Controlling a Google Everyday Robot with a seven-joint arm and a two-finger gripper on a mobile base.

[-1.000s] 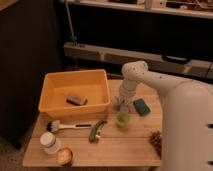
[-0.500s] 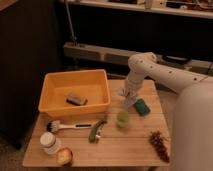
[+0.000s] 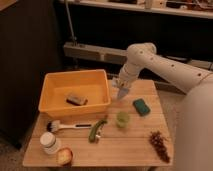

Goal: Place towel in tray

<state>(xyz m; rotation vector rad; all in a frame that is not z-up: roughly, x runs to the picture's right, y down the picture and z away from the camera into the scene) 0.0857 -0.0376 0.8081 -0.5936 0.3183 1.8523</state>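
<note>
One pincer (image 3: pixel 122 91): points down over the table (image 3: pixel 150 125), just right of the tray (image 3: pixel 75 113); you cannot tell whether it is open or closed.
Towel (image 3: pixel 141 106): teal, flat on the table, forward and right of your pincer, near it but apart.
Tray: yellow, left of your pincer; a small brown piece (image 3: pixel 76 99) lies inside.
Cup (image 3: pixel 122 119): green, upright, straight forward of your pincer.
Brush (image 3: pixel 65 126): forward-left of your pincer, before the tray.
</note>
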